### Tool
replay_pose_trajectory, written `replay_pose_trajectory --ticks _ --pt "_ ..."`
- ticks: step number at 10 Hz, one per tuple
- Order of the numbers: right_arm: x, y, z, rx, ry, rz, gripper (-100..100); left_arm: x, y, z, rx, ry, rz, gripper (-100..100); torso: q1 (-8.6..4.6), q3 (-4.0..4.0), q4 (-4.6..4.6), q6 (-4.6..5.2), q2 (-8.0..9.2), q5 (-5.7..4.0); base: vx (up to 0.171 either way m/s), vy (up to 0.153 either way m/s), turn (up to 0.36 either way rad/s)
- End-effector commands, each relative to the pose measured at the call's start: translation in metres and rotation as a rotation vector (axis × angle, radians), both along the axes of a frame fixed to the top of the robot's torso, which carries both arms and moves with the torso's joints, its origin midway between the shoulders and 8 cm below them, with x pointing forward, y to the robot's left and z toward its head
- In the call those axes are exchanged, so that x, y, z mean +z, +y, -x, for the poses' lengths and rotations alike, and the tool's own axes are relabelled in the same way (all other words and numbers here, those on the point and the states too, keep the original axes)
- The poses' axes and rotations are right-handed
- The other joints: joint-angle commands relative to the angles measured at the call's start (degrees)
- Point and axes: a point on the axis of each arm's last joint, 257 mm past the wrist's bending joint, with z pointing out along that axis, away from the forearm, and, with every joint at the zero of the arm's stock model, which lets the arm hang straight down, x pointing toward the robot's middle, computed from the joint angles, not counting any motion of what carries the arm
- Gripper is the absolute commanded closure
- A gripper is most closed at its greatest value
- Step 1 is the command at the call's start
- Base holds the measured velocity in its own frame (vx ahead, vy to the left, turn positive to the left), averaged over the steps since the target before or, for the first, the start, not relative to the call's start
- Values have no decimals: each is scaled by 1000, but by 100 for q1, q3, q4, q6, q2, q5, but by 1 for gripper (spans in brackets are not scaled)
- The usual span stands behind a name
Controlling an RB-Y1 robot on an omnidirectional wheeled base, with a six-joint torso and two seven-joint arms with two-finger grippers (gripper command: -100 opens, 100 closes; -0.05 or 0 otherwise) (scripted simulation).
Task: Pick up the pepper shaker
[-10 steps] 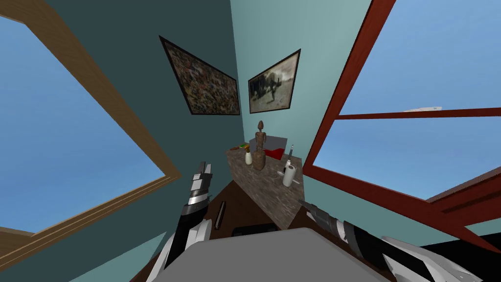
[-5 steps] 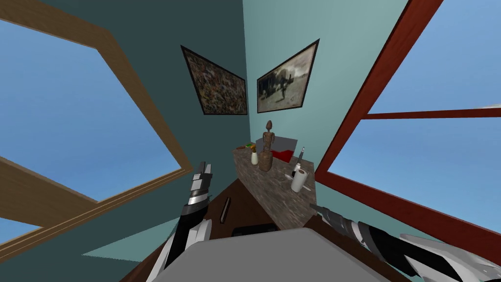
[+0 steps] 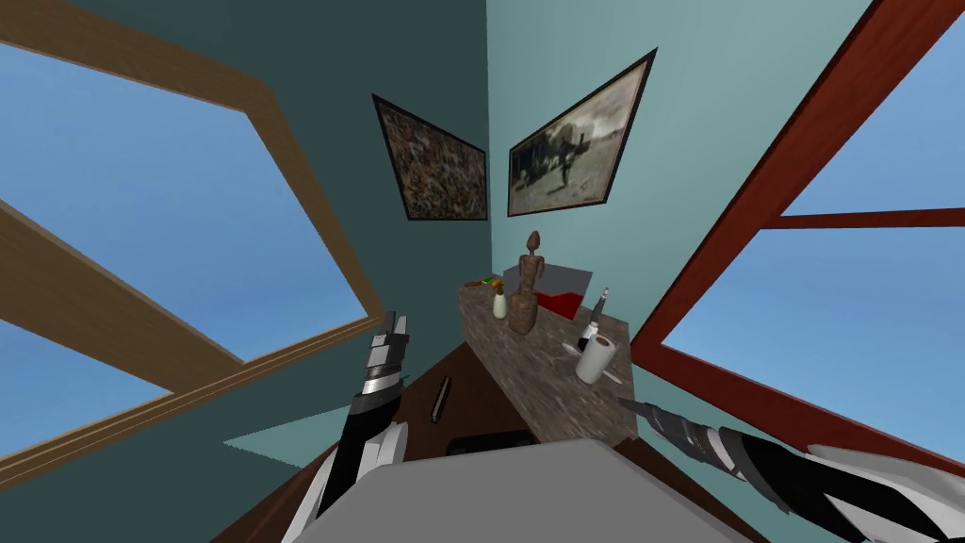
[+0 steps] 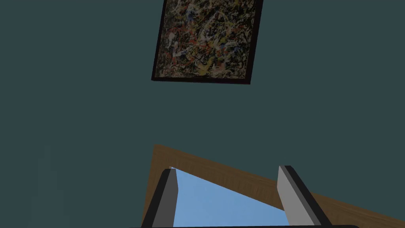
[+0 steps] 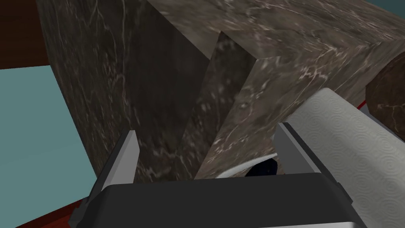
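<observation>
Since the earlier pictures my own view had swung, so the whole corner slid toward the right of the head view. The things on the counter [image 3: 542,377] had not shifted among themselves. My right forearm sat a little farther right and lower in the frame than before.

In the head view, the mottled brown stone counter ran along the pale teal wall toward the corner. The pepper shaker [image 3: 588,333], small and dark with a pale top, stood upright near the counter's near end, just behind the paper towel roll [image 3: 597,359] and close to the wall. A slim bottle [image 3: 601,303] stood behind it, nearer the corner. Farther along were a wooden figure [image 3: 528,294], a white bottle [image 3: 500,304] just beside it, and a red and grey box [image 3: 565,302] behind them. The left gripper [image 3: 390,327] was raised over the floor, well apart from the counter. The right gripper [image 3: 629,406] pointed at the counter's near end, short of the roll.

In the left wrist view, the left gripper's two fingers stood wide apart with nothing between them.

In the right wrist view, the right gripper's fingers were likewise spread and empty. The counter's stone end lay beyond them, and the paper towel roll showed just past one finger. A dark patch showed low beside the roll; I could not tell whether it was the shaker.
</observation>
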Motion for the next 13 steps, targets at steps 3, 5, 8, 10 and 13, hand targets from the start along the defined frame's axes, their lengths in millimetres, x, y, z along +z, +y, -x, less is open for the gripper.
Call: replay_pose_trajectory --ticks 3,5,8,10,13 --pt "16 -60 19 14 77 147 -100 0 0 0 0 0 0 0 6 -9 -4 -12 -15 2 38 19 304" --pt "30 -105 36 17 140 258 -100 0 0 0 0 0 0 0 3 -8 -3 -7 -13 1 54 20 293" --pt "54 -149 48 29 195 374 -100 0 0 0 0 0 0 0 4 -9 -4 -6 -16 1 56 8 271" --pt "72 -178 56 34 234 454 -100 0 0 0 0 0 0 0 6 -16 -6 -6 -27 2 73 7 286" --pt "90 -202 62 40 265 524 -100 0 0 0 0 0 0 0 4 -9 -3 3 -16 0 59 -3 184"
